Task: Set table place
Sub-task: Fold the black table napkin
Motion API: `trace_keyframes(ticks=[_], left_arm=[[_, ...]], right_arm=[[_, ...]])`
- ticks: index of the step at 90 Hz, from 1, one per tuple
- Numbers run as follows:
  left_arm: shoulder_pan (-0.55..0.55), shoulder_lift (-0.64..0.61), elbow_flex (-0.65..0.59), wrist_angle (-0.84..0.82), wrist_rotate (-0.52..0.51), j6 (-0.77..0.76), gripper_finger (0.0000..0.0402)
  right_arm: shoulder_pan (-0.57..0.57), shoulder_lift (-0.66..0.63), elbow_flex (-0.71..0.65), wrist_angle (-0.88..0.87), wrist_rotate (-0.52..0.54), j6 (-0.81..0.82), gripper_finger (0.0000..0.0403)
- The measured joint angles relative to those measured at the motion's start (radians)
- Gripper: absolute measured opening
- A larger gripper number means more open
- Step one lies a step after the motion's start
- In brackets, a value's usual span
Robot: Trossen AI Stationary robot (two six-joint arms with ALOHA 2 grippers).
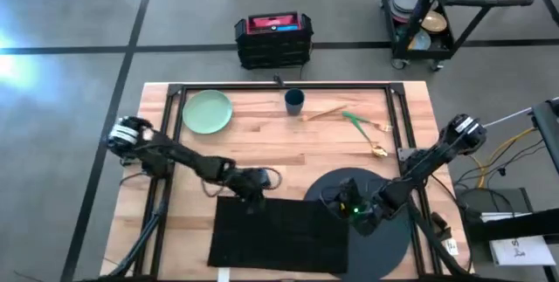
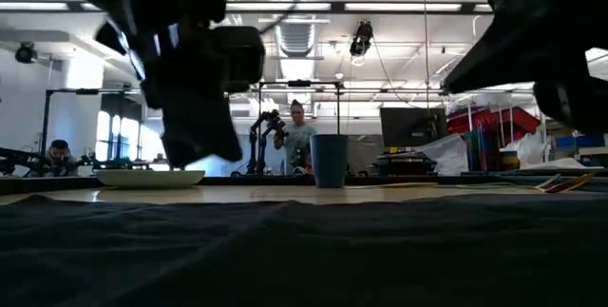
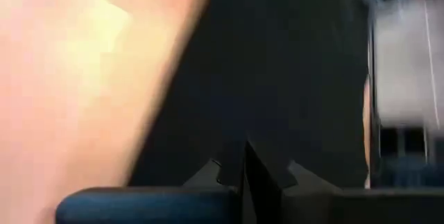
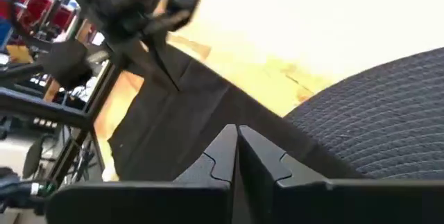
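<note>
- Desk [image 1: 262, 134]: light wood planks in a black rail frame, filling the centre of the high view.
- Plate [image 1: 207, 111]: pale green, upper left of the desk; nothing lies on it in the high view.
- Cup [image 1: 294, 100]: small, dark blue, upright at the upper centre of the desk; contents not visible from either the high or the low view.
- Cutlery [image 1: 358, 124]: gold pieces with green handles, scattered loose right of the cup, apart from the placemat.
- Placemat [image 1: 397, 238]: dark grey, round, lower right of the desk.
- Napkin [image 1: 279, 234]: black cloth spread flat at lower centre, its right edge touching or overlapping the placemat; which one cannot be told.
- Left gripper [image 1: 253, 193]: at the napkin's upper left edge; its wrist view shows the fingers [image 3: 232, 172] pressed together over the cloth.
- Right gripper [image 1: 349, 202]: over the placemat's left part by the napkin's edge; fingers [image 4: 222, 156] closed together, nothing seen between them.
- Black crate [image 1: 273, 39]: on the floor above the desk, red top panel; its writing is unreadable.
</note>
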Motion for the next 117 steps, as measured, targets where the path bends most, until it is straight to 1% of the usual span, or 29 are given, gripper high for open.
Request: trace_keyframes(ticks=[10, 18, 28, 37, 48, 57, 63, 68, 75, 83, 96, 108, 117], left_arm=[[0.001, 0.084, 0.142, -0.19, 0.005, 0.195, 0.0], [0.005, 0.141, 0.258, -0.302, -0.043, 0.346, 0.0], [0.023, 0.189, 0.385, -0.436, -0.097, 0.465, 0.0], [0.047, 0.215, 0.443, -0.517, -0.116, 0.527, 0.0], [0.084, 0.219, 0.436, -0.521, -0.12, 0.553, 0.0], [0.125, 0.219, 0.422, -0.556, -0.124, 0.551, 0.0], [0.143, 0.207, 0.422, -0.543, -0.117, 0.547, 0.0], [0.151, 0.18, 0.424, -0.491, -0.069, 0.552, 0.0], [0.151, 0.151, 0.433, -0.36, 0.023, 0.562, 0.0], [0.149, 0.157, 0.437, -0.265, 0.11, 0.547, 0.0], [0.151, 0.205, 0.442, -0.28, 0.172, 0.517, 0.0], [0.143, 0.215, 0.431, -0.28, 0.203, 0.516, 0.0], [0.141, 0.23, 0.417, -0.289, 0.259, 0.515, 0.0]], right_arm=[[0.0, -0.033, 0.0, -0.013, 0.002, -0.024, 0.0], [0.0, -0.06, 0.0, -0.05, -0.007, -0.032, 0.0], [0.0, -0.085, 0.008, -0.17, -0.087, 0.008, 0.0], [0.006, -0.088, 0.011, -0.267, -0.158, 0.064, 0.0], [0.018, -0.088, 0.011, -0.342, -0.212, 0.114, 0.0], [0.022, -0.088, 0.011, -0.368, -0.218, 0.138, 0.0], [0.022, -0.088, 0.011, -0.378, -0.218, 0.152, 0.0], [0.022, -0.088, 0.011, -0.399, -0.218, 0.167, 0.0], [0.022, -0.088, 0.011, -0.438, -0.218, 0.192, 0.0], [0.022, -0.088, 0.011, -0.493, -0.225, 0.228, 0.0], [0.024, -0.088, 0.011, -0.512, -0.262, 0.236, 0.0], [0.027, -0.088, 0.011, -0.511, -0.263, 0.234, 0.0], [0.027, -0.088, 0.011, -0.512, -0.263, 0.238, 0.0]])
